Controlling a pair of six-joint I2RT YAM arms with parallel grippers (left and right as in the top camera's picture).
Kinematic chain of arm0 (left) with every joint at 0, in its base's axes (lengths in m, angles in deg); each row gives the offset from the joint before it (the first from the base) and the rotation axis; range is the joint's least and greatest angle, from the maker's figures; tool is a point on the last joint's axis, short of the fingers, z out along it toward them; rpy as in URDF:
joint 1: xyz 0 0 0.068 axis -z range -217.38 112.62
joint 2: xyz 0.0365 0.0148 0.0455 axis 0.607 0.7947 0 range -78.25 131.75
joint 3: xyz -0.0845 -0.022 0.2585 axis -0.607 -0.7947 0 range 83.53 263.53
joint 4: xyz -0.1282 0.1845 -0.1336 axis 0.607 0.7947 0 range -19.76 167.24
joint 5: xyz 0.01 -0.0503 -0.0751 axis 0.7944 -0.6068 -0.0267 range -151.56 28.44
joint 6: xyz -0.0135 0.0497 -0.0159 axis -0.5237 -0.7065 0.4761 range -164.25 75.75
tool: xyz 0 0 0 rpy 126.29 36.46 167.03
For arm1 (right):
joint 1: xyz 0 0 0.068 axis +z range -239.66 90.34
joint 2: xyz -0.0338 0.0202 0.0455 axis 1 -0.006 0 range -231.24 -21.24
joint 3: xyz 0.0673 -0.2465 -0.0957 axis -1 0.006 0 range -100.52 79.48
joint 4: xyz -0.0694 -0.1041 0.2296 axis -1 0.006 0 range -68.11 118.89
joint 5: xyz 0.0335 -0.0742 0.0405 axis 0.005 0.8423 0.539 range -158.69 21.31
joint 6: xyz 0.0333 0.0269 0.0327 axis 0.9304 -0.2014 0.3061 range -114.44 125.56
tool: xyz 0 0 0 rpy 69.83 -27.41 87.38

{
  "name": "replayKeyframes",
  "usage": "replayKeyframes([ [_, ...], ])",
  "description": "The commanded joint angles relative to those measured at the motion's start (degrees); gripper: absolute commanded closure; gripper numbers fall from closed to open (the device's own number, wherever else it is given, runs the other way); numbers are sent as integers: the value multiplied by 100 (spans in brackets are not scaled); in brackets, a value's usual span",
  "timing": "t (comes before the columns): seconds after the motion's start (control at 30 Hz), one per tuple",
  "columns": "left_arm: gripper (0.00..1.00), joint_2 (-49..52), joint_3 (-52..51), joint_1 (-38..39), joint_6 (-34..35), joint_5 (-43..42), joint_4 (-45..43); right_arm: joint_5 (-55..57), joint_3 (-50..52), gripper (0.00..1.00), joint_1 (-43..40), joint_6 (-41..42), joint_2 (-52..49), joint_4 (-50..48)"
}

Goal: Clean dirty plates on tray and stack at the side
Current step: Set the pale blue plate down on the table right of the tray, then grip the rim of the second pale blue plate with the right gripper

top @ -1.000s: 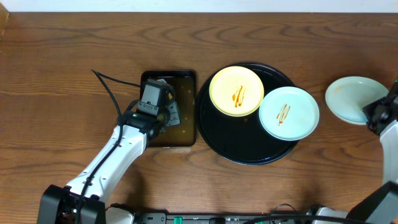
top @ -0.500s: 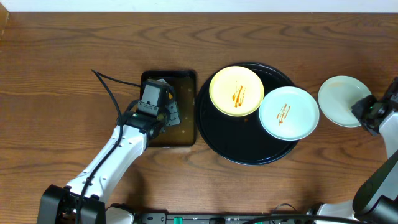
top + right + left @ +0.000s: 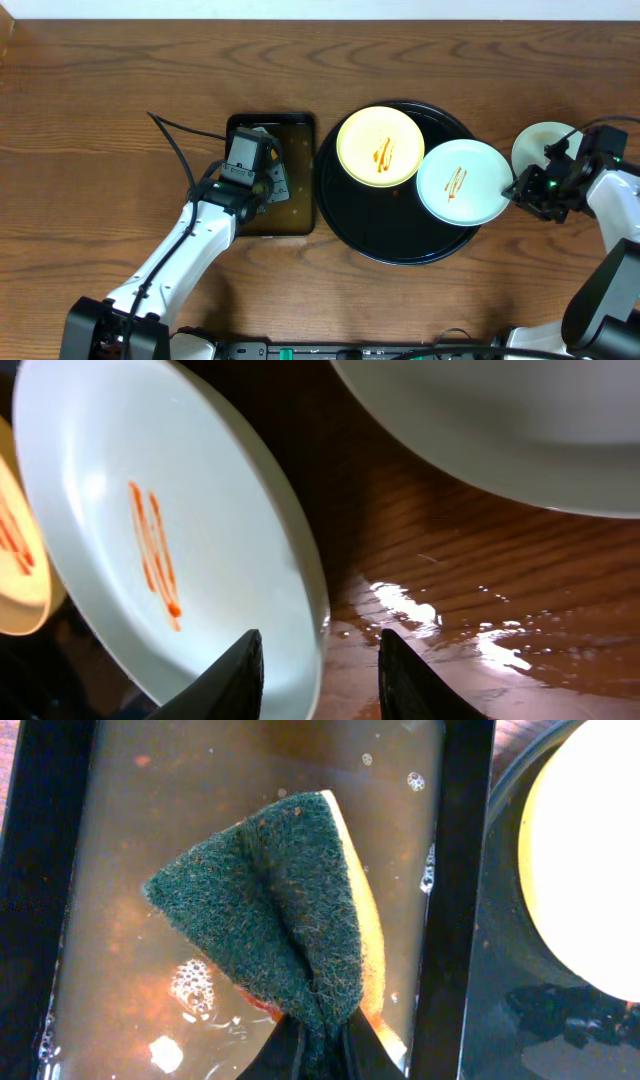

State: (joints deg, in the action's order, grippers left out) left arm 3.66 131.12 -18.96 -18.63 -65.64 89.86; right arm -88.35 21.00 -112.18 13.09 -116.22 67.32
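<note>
A pale mint-white round plate (image 3: 463,182), streaked orange-brown, is seated on the right rim of the glossy black round tray (image 3: 385,228), its edge straddled by the parted, empty right gripper (image 3: 318,678); a green sponge (image 3: 270,910) is pinched by the left gripper (image 3: 318,1055).

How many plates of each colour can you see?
Pale yellow plate: 1
Mint-white plates: 2
Total: 3 plates

Open table (image 3: 440,610) beside streaked plate (image 3: 150,550)
</note>
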Motion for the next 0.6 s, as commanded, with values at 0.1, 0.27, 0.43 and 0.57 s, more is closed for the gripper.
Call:
replayKeyframes([
  [0.1, 92, -31, 22, -24, -52, 87, 107, 168, 140, 72, 109, -114, -181, -302],
  [0.27, 92, -31, 22, -24, -52, 90, 107, -42, 313, 88, 219, -116, -243, -699],
  [0.43, 92, -31, 22, -24, -55, 90, 107, -181, 308, 99, 236, -120, -203, -688],
  [0.57, 92, -31, 22, -24, -55, 90, 107, -295, 306, 99, 238, -116, 184, -553],
])
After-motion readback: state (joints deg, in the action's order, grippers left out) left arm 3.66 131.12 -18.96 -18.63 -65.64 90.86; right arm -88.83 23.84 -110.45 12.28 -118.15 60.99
